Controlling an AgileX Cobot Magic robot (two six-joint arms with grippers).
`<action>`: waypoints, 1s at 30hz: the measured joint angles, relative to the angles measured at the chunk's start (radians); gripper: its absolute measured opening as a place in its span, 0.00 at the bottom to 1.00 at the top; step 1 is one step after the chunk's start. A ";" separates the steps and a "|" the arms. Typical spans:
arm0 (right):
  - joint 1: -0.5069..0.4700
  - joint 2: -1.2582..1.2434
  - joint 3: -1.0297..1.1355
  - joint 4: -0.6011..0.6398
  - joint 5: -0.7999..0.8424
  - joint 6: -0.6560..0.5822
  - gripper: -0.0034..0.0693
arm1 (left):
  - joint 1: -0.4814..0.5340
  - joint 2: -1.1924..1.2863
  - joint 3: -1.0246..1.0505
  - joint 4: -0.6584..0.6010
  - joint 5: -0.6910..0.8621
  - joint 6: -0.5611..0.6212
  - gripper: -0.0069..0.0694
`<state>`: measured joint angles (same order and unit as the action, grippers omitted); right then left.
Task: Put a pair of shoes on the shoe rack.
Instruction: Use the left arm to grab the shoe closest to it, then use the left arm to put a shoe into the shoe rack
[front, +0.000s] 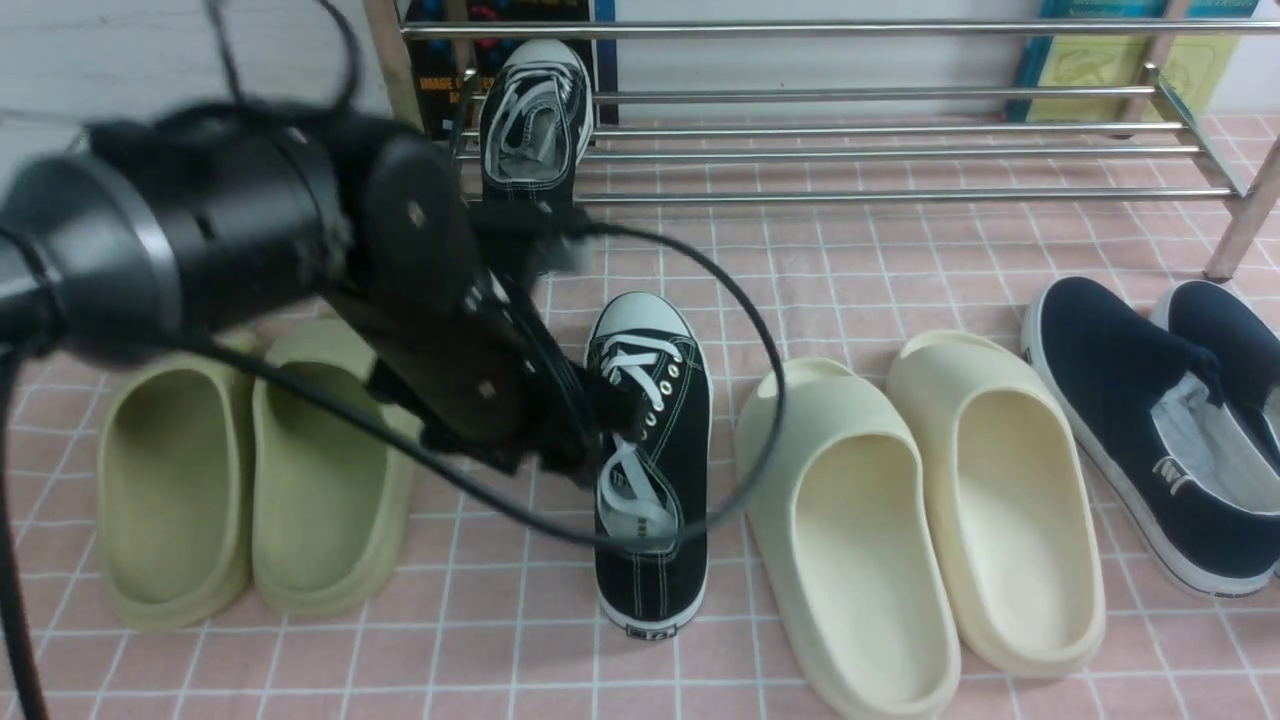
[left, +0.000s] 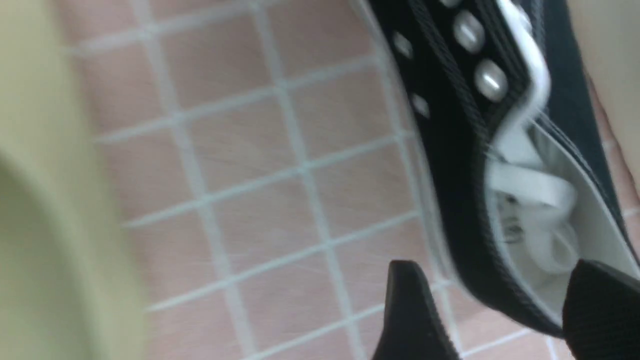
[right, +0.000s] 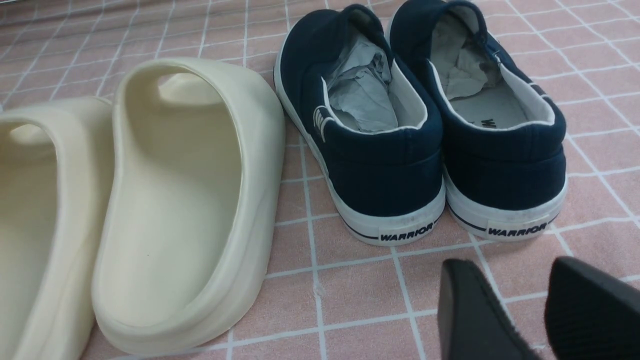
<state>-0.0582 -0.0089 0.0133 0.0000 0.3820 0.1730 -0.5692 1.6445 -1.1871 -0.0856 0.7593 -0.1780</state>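
One black canvas sneaker with white laces (front: 535, 110) is propped on the chrome tube shoe rack (front: 900, 130); its mate (front: 650, 450), on the pink checked floor (front: 850, 280), is straddled (not pinched) by the left gripper's (left: 492, 280) spread jaws; the right gripper's (right: 507, 270) are parted too.

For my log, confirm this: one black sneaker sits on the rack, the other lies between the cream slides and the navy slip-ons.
Wrong: front view shows the floor sneaker between green slides and cream slides; rack part holds.

One sneaker (front: 535, 110) on rack (front: 900, 130), other sneaker (front: 655, 400) before it — between left slides (front: 320, 480), right slides (front: 850, 530)
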 joint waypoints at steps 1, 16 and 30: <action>0.000 0.000 0.000 0.000 0.000 0.000 0.38 | -0.022 0.008 0.010 0.000 -0.022 -0.012 0.65; 0.000 0.000 0.000 0.000 0.000 0.000 0.38 | -0.038 0.169 0.013 0.086 -0.175 -0.174 0.36; 0.000 0.000 0.000 0.000 0.000 0.000 0.38 | -0.036 0.041 -0.222 0.094 -0.077 -0.176 0.11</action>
<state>-0.0582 -0.0089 0.0133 0.0000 0.3820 0.1730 -0.6049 1.6855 -1.4095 0.0080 0.6824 -0.3544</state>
